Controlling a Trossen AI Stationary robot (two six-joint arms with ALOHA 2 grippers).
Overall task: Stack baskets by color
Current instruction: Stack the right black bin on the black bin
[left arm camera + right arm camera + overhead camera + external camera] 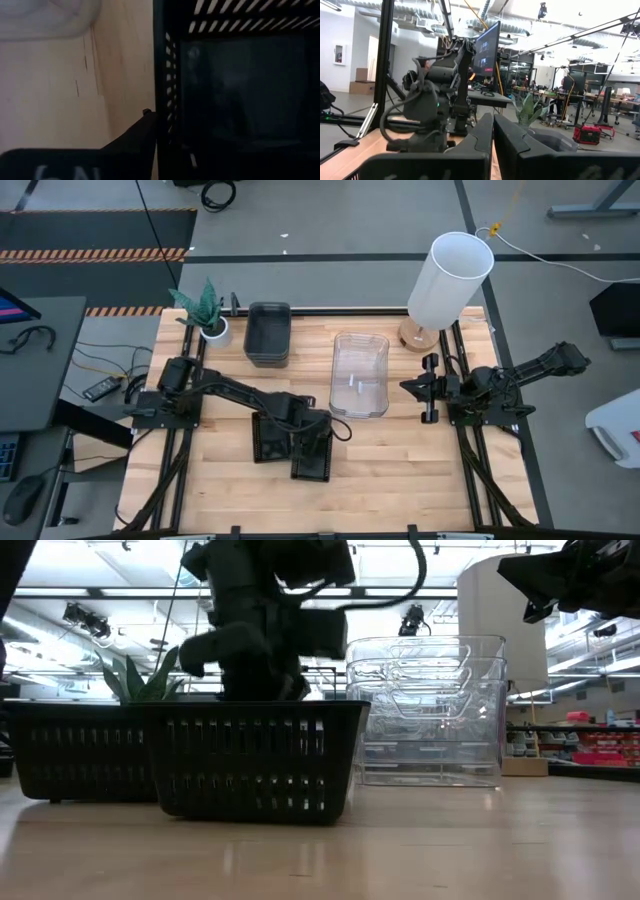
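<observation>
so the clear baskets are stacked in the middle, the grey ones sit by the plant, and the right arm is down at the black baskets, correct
Not quite: it is the left end effector at the black baskets, as the high view shows. The right end effector waits at the right side of the table. The clear baskets are stacked mid-table and the grey ones sit by the plant.

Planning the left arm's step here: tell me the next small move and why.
Probably close the left hand on the wall of the near black slotted plastic basket and lift it. In the left wrist view one finger lies outside that wall, and a second black slotted basket sits alongside, not yet stacked. The right hand waits beside the clear baskets.
</observation>
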